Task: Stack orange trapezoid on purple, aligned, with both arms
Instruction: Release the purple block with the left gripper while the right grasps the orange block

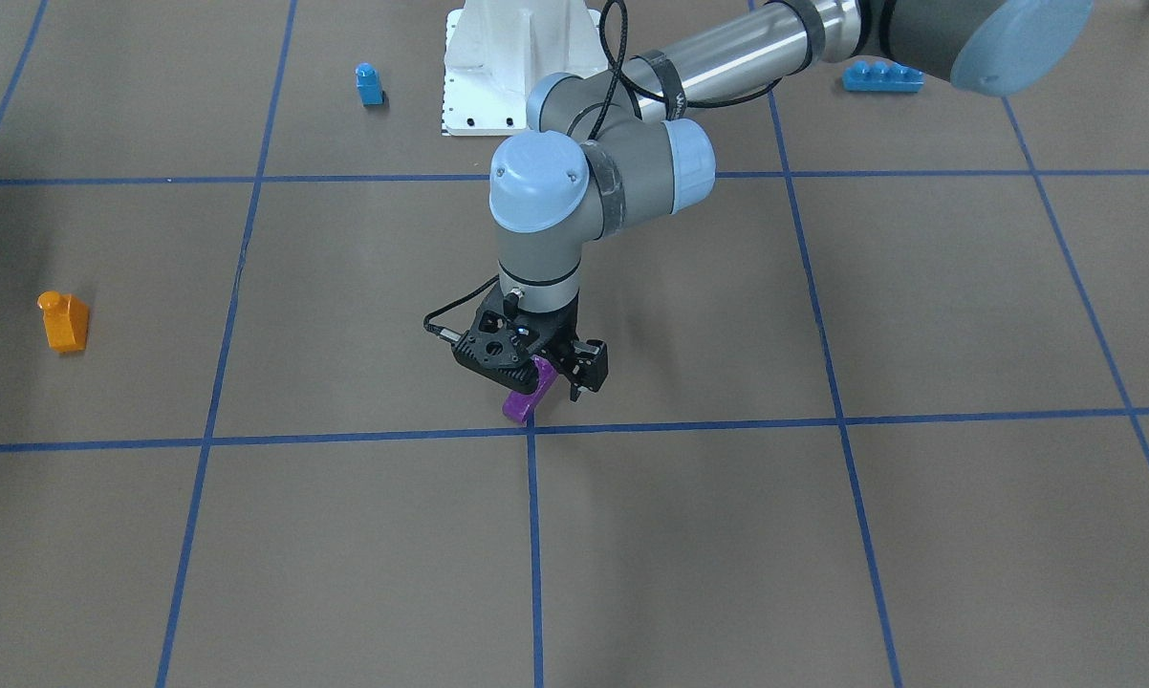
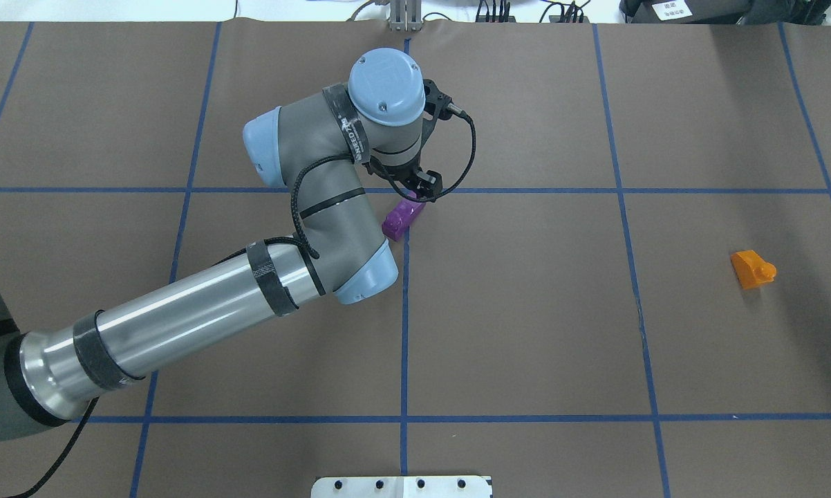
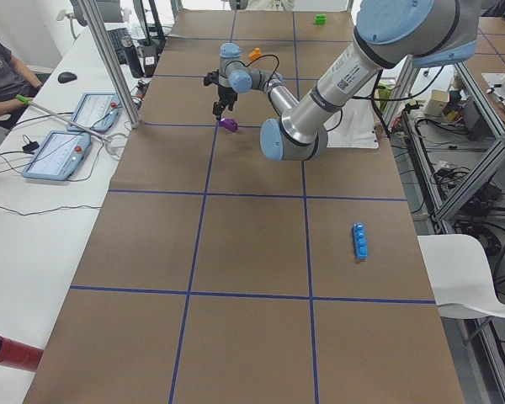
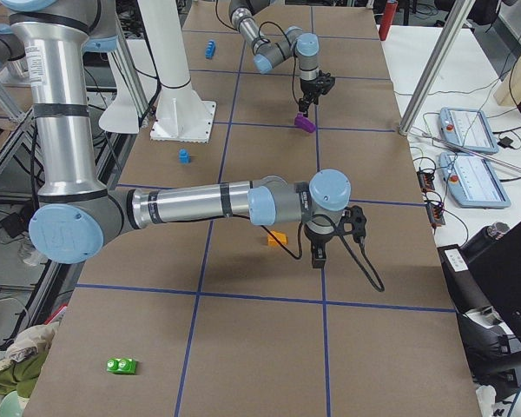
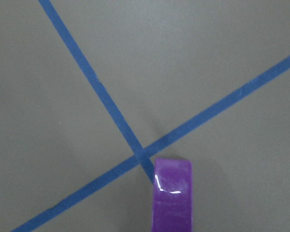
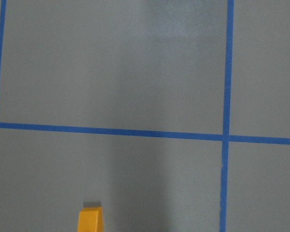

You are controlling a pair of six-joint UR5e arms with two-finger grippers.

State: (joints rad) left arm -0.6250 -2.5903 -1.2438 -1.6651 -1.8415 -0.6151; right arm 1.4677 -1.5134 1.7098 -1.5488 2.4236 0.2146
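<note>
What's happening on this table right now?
The left arm's pincer is down over the small glossy purple sloped plastic block, which sits by a crossing of blue tape lines; it is not gripping it. The small glossy orange plastic block stands untouched far off, with the right arm's pincer hovering near it. Nothing is stacked yet.

Four fixed views, two wrist close-ups

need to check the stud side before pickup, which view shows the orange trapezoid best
Exterior front-facing: the orange trapezoid stands whole, unobstructed, stud visible. Overhead exterior also shows it whole, from above. Exterior left and exterior right show it small; the right wrist view catches only an edge; the left wrist view, nothing.
</note>
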